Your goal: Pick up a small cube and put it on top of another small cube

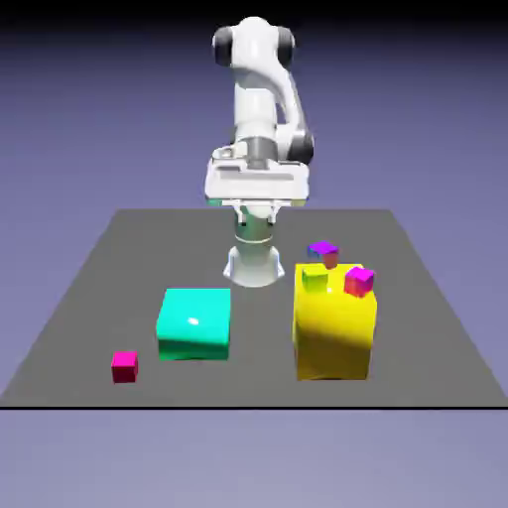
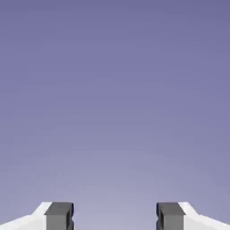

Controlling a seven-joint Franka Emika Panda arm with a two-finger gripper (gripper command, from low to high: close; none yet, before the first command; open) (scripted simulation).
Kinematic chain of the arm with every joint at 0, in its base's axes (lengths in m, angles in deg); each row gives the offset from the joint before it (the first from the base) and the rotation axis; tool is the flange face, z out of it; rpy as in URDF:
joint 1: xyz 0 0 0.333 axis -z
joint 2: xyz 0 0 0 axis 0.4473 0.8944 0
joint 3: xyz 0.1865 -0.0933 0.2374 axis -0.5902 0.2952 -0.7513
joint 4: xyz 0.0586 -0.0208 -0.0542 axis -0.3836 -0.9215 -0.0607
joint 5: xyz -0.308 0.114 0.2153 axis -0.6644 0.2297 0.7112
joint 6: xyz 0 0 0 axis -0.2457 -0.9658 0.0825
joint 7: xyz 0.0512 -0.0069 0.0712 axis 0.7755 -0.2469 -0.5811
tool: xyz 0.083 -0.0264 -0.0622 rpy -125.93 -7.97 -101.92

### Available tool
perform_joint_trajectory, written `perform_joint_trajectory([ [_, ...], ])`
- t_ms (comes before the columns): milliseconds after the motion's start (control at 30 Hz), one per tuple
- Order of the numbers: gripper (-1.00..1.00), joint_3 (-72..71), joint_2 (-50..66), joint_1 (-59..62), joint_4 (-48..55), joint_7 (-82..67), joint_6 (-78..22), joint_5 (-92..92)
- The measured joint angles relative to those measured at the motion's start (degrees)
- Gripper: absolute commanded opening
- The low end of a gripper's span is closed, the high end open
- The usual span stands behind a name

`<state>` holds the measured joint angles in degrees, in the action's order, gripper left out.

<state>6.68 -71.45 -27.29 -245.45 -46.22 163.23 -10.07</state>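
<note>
**Gripper up high, fingers apart, nothing in hand**

I'm looking down the gripper (image 2: 115,218) and all I get is blank blue-violet backdrop. The two grey fingertips (image 2: 58,215) stand wide apart at the bottom of the hand view, with nothing between them. So the tool is pointed out over the scene, not down at the table (image 1: 89,288).

From the exterior view, the hand sits raised near the arm's base, well above everything. The small magenta cube (image 1: 124,366) I'm after lies on the table far below and forward of the gripper, off toward the exterior view's left, just beside the teal block (image 1: 194,323) but apart from it. Open space around it, so I judge a straight top-down grasp should work.

Off to the other side below the tool stands the tall yellow block (image 1: 334,332), with a lighter pink cube (image 1: 359,281) resting on its top and a purple-blue cube (image 1: 322,251) behind.

My read: the pick hasn't started. I'd tilt the hand downward first, then travel out over the magenta cube.
</note>
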Motion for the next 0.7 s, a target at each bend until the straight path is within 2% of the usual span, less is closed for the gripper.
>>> perform_joint_trajectory([
  [700, 0.00, 24.4, 43.6, -0.5, 22.4, -46.7, -15.8, 28.2],
])
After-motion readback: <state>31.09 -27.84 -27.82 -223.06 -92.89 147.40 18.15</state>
